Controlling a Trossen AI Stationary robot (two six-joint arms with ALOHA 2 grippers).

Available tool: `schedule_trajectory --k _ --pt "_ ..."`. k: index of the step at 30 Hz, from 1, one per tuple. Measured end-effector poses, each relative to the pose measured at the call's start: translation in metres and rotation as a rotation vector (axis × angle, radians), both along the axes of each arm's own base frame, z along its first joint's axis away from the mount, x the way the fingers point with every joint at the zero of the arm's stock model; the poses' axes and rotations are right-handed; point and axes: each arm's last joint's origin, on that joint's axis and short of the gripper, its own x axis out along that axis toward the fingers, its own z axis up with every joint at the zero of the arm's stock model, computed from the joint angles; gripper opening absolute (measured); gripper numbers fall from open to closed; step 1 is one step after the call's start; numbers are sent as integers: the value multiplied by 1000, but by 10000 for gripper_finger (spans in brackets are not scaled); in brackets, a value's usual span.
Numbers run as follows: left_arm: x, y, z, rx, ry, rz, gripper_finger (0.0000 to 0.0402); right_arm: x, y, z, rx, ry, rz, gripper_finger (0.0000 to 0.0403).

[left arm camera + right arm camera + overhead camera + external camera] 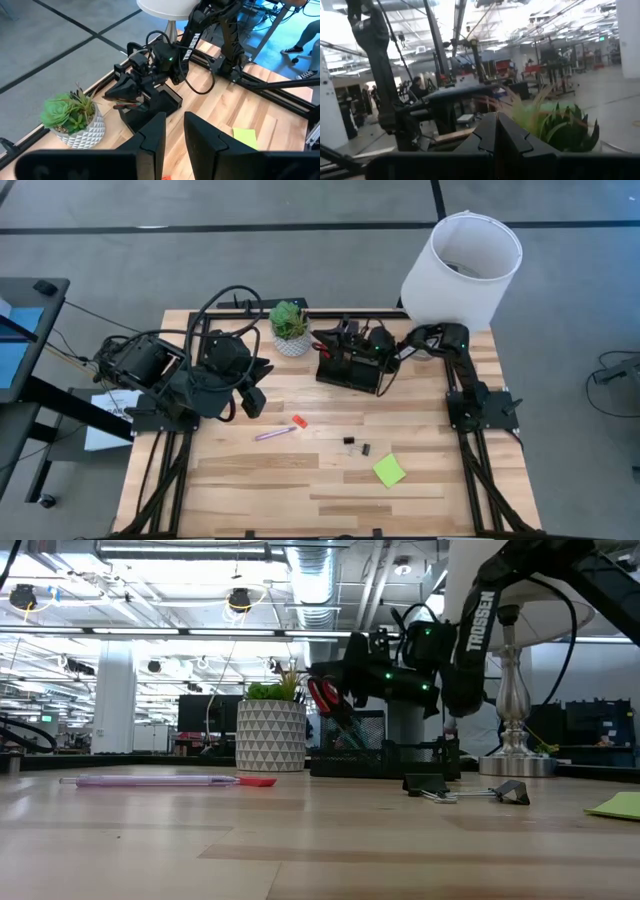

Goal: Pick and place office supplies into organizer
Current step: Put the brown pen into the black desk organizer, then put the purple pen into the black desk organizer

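Observation:
The black organizer (350, 373) stands at the table's far middle, beside a white patterned plant pot (291, 340). Red scissors handles (125, 105) stick up from its end nearer the pot. My right gripper (325, 345) is shut and hangs low over that end, pointing toward the plant. A pink pen (275, 434), an orange-red eraser (298, 421), two black clips (357, 446) and a lime-green sticky pad (389, 470) lie flat on the table. My left gripper (174, 132) is almost shut, raised above the table's left part. My right gripper's shut fingertips (112, 92) stand right at the scissors handles (324, 696), above the organizer's end. Its own dark body hides the spot, so I cannot tell whether it touches the scissors or the organizer.
A white lamp shade (462, 268) on a metal stem (515, 710) stands at the far right corner, close behind my right arm. The plant pot (270, 735) sits just left of the organizer. Bare wood lies along the table's near edge.

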Motion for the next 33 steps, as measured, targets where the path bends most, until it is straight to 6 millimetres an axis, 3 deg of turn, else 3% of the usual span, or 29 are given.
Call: schedule_trajectory --k 5,12,22,27,30,33 --pt "0 0 0 -12 6 -13 61 0 -2 -1 14 11 -36 10" --pt "0 -1 -1 -29 14 -29 61 -1 -9 -1 52 91 -56 57" --pt "0 -1 -1 -38 9 -23 61 -7 1 13 78 77 -7 81" --pt "0 -1 -1 -45 5 -18 61 -24 11 45 79 3 14 79" --pt "-1 -1 -1 -34 20 -24 61 -36 22 77 26 -73 72 79" --pt "-2 4 -4 4 91 -48 61 -48 44 115 -45 -161 191 79"
